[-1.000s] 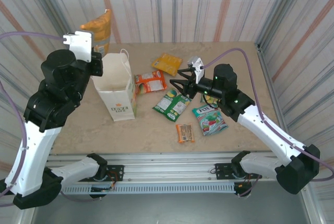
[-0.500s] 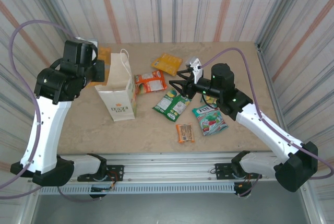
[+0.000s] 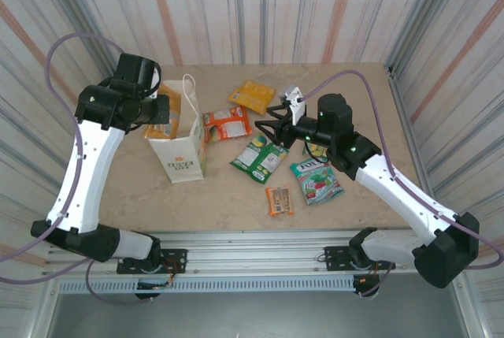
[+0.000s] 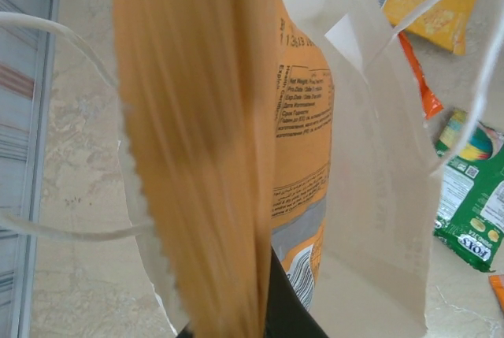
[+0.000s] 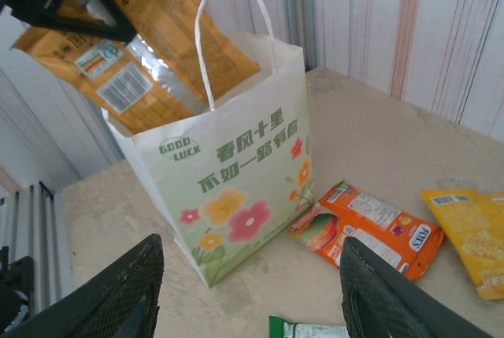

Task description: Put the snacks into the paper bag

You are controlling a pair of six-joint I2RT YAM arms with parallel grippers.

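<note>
Counter [image 3: 236, 196]: we see beige stone with striped walls around it.
Paper bag [image 3: 183, 155]: upright at left, mouth open.
Left end effector [image 5: 79, 23]: clamped on the orange packet [image 5: 169, 19], which tilts into the bag's mouth; how deep, we cannot judge.
Right end effector [image 3: 273, 127]: fingers apart, empty, held high above the counter.
Loose snacks: the yellow-orange packet [image 3: 252, 95], green-white packet [image 3: 260, 158], teal-red packet [image 3: 316, 180] and bar pack [image 3: 279, 200] lie flat, right of the bag.

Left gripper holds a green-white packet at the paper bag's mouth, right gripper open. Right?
No: the packet in the left gripper is orange, not green-white; the right wrist view shows it. The paper bag and open right gripper are as stated.
</note>
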